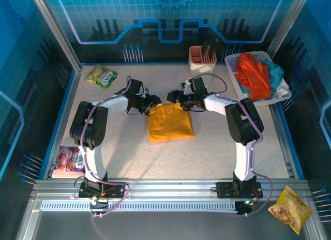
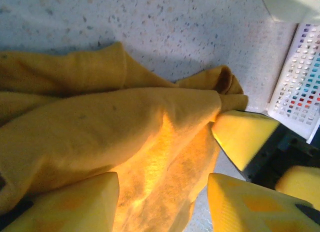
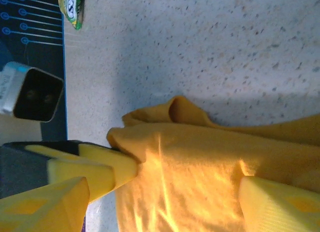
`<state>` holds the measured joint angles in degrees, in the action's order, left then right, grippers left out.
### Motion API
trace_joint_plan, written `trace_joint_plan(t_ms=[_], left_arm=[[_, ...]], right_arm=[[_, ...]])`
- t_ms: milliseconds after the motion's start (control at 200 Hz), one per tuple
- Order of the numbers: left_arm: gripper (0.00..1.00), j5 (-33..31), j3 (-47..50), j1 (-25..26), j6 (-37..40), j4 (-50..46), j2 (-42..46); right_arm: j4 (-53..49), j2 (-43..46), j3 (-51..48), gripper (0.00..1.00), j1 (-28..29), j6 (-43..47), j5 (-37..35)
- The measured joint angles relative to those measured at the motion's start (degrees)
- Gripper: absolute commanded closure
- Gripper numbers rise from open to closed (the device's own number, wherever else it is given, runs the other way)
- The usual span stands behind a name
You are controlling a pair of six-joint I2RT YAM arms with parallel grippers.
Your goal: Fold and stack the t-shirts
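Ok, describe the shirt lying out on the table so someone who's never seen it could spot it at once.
Find the speckled white table and look at its middle. There lies the mustard-yellow t-shirt, folded into a rough rectangle. It is the one garment on the tabletop; the orange-red cloth and teal cloth are heaped in the white basket at the far right corner.

Mustard-yellow soft cloth t-shirt [image 1: 170,127] lies folded, far edge bunched, well left of a white plastic basket [image 1: 229,60] holding a crumpled orange-red shirt [image 1: 253,75] and a teal shirt [image 1: 274,72].
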<state>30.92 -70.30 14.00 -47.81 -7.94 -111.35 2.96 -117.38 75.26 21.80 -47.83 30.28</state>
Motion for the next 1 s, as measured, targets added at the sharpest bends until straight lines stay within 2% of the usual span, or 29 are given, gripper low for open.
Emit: trace_joint_plan(t_ms=[280, 325, 610, 770, 906, 1001], left_arm=[[0.51, -0.6, -1.1, -4.5, -0.3, 2.4, -5.6], [0.51, 1.0, -1.3, -5.2, -0.3, 2.8, -6.5], [0.50, 0.4, -1.6, -6.0, 0.2, 2.2, -6.2], [0.46, -1.3, -1.1, -8.4, 2.5, -3.7, -2.1], [0.36, -3.6, -1.1, -9.3, 5.9, -9.0, 4.8], [0.33, -4.7, -0.5, -8.8, 8.1, -11.4, 9.9]], right_arm=[[4.3, -5.2, 1.8, 0.21, -3.1, -1.5, 0.9], [4.7, -5.2, 1.9, 0.21, -3.2, -1.5, 0.9], [8.7, -5.4, 0.2, 0.21, -4.2, -2.2, 2.7], [8.0, -4.1, -0.4, 0.21, -5.4, -2.3, 3.5], [7.1, -1.6, -0.4, 0.21, -6.3, -2.6, 5.2], [8.3, 1.2, -1.2, 0.20, -6.9, -3.9, 6.7]])
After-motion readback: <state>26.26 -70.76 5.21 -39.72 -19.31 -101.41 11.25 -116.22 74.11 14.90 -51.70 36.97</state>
